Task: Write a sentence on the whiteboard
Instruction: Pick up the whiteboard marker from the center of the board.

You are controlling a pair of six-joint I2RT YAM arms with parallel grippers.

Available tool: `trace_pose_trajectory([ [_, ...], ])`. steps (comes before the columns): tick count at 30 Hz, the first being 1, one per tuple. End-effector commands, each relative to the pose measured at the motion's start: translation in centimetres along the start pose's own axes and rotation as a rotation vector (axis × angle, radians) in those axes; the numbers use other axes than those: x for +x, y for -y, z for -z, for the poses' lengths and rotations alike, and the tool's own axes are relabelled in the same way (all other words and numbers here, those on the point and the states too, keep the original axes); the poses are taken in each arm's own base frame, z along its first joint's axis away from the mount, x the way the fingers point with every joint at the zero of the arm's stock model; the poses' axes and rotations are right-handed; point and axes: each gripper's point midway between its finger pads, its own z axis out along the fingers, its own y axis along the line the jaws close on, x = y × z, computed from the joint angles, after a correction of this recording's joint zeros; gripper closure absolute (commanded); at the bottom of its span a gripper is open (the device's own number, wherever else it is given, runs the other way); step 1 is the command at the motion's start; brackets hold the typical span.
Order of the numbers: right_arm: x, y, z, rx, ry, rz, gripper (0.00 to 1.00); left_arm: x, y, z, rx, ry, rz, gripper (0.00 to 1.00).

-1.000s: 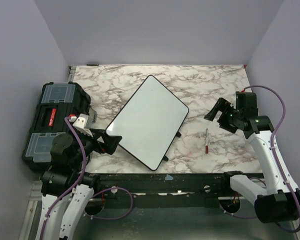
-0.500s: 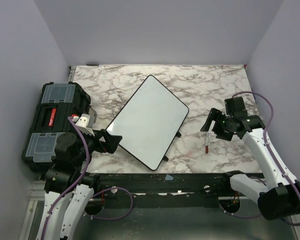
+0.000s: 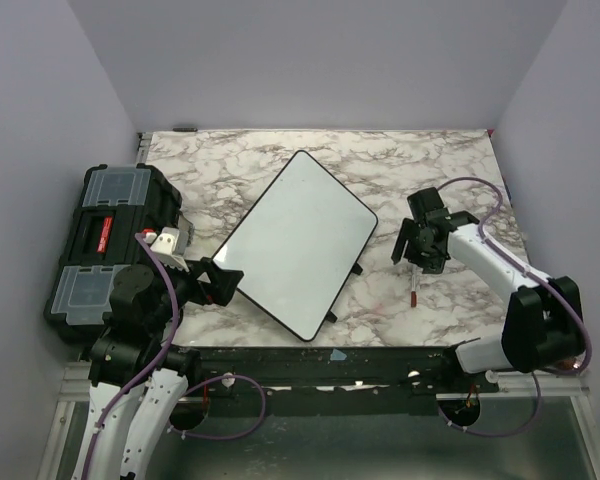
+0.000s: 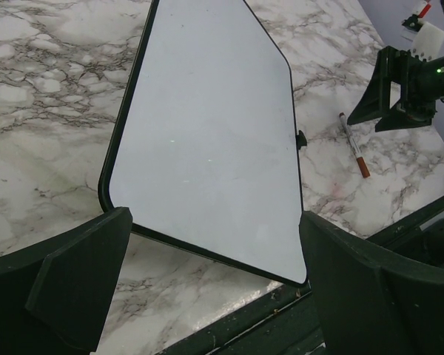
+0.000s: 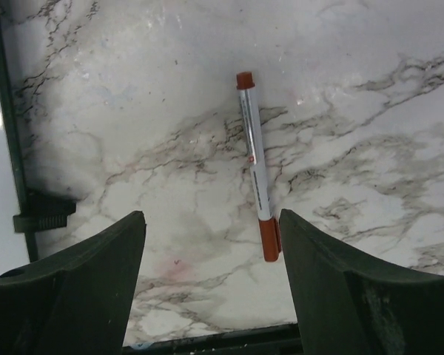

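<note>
Farthest left, a black toolbox (image 3: pixel 110 240) with clear lid compartments is seen at the edge of the marble table (image 3: pixel 430 165), close to the left arm. Just right of it, the left gripper (image 3: pixel 218 283) is held well up at the near left corner of the whiteboard (image 3: pixel 298 240). Its jaws are spread as wide as they go and nothing is held. From the left wrist, the board's near edge is seen spanning the gap between the two fingers (image 4: pixel 81 281). Neither finger touches the rim.

The whiteboard is laid flat near the middle of the table, turned so that one rounded corner points to the far side. Its surface is seen as plain white inside a thin black rim, and a small black foot (image 3: pixel 359 268) sticks out at its right edge.

Further right, a marker (image 3: pixel 413 288) with a white barrel and red ends is laid on the marble, apart from the board. The right gripper (image 3: pixel 413 255) is lowered over its far end, jaws parted and nothing grasped. In the right wrist view the marker is seen on the table between the two fingers (image 5: pixel 89 274). Its nearer red end is just beside the finger on the right of that view, and contact there cannot be judged.
</note>
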Motion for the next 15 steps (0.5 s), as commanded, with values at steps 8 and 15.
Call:
trace_pose_trajectory([
  [8,-1.2,1.2,-5.4,0.117,0.031,0.014,0.43,-0.1,-0.5,-0.2,-0.024,0.013,0.001,0.01],
  [15,-1.6,2.1,-6.3,0.103,0.025,-0.009,0.51,0.0,-0.5,-0.3,-0.024,0.007,0.001,0.02],
])
